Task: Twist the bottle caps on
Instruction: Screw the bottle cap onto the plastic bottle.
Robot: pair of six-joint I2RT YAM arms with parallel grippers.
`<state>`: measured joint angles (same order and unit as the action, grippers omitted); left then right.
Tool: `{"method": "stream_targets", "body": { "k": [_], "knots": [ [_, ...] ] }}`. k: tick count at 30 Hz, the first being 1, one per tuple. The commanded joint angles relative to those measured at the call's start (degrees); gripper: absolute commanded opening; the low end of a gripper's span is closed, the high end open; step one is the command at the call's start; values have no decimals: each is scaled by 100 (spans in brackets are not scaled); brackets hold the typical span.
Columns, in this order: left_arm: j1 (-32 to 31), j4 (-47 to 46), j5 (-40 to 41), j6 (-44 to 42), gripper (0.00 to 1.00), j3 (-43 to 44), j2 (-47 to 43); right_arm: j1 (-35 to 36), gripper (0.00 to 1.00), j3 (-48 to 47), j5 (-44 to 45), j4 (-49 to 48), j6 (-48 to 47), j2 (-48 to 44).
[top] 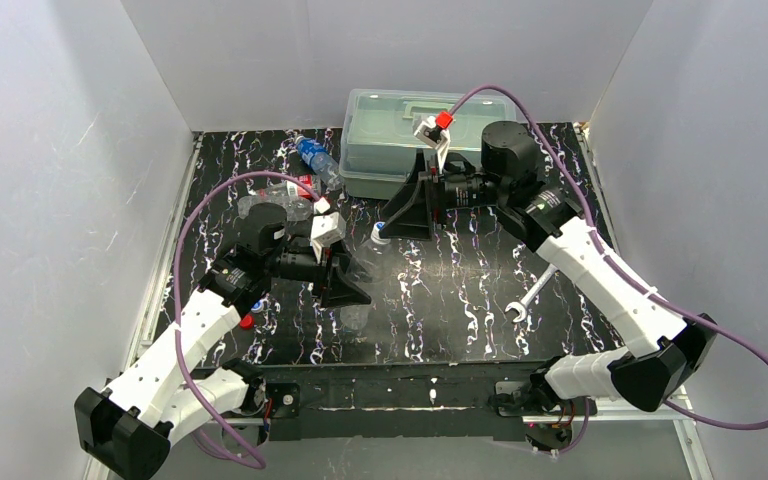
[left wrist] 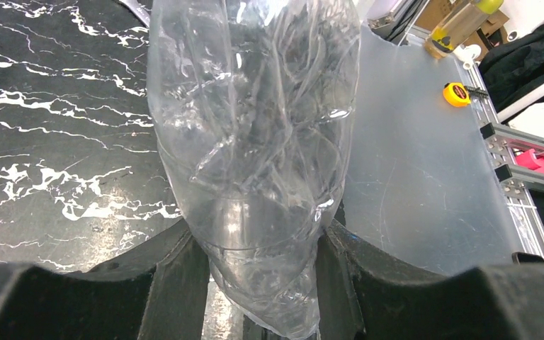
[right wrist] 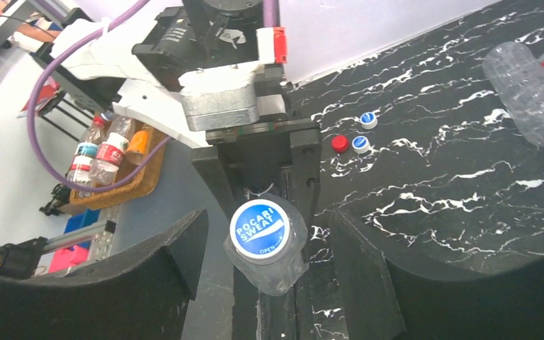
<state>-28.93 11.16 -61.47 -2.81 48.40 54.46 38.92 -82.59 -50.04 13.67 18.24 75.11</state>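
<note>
The left gripper (left wrist: 255, 244) clamps a plain clear bottle (left wrist: 255, 127) by its crumpled body over the black marbled table (left wrist: 49, 142), with the neck pointed toward the right arm. A blue-and-white cap (right wrist: 258, 230) (lettered POCARI SWEAT) sits on that neck, between the spread fingers (right wrist: 156, 276) of the right gripper (right wrist: 269, 234), which stand apart from it on either side and grip nothing. On the table beyond lie a red cap (right wrist: 339, 143) and two blue caps (right wrist: 360, 144), close together, with a second bottle (right wrist: 531, 92) on its side, well apart from them
</note>
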Motion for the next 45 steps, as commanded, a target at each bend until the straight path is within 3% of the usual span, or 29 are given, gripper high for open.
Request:
{"method": "stream_targets", "body": {
  "k": [1, 7, 13, 15, 20, 24, 29, 36, 40, 45],
  "knots": [
    [36, -233, -260, 153, 0, -15, -121, 67, 70, 35, -451, -585, 128, -66],
    [36, -422, -225, 237, 0, -36, -61, 72, 55, 39, -443, -556, 118, -84],
    [36, -474, -197, 237, 0, 8, 1, 81, 51, -21, -393, -366, 32, -81],
    [37, -481, -174, 237, 0, 20, 31, 81, 46, -28, -375, -353, 39, -68],
    [36, -476, 86, 419, 0, 74, 112, 81, 20, -67, -186, -160, 18, -35],
    [36, -301, 1317, 321, 0, 188, 84, 96, 1, -415, 590, 661, -83, 170],
    [-12, 37, 3128, -34, 0, 457, 78, 471, 1, -1140, 2377, 1847, -58, 649],
    [-554, -68, 5435, -377, 0, 684, 208, 1383, 1, -2375, 5532, 3208, 919, 1758],
    [-869, -371, 6494, -414, 0, 704, 299, 1688, 1, -2866, 6287, 3282, 1220, 2273],
    [-919, -516, 6674, -511, 0, 453, 132, 1648, 1, -3048, 6493, 3004, 1146, 2315]
  ]
}}
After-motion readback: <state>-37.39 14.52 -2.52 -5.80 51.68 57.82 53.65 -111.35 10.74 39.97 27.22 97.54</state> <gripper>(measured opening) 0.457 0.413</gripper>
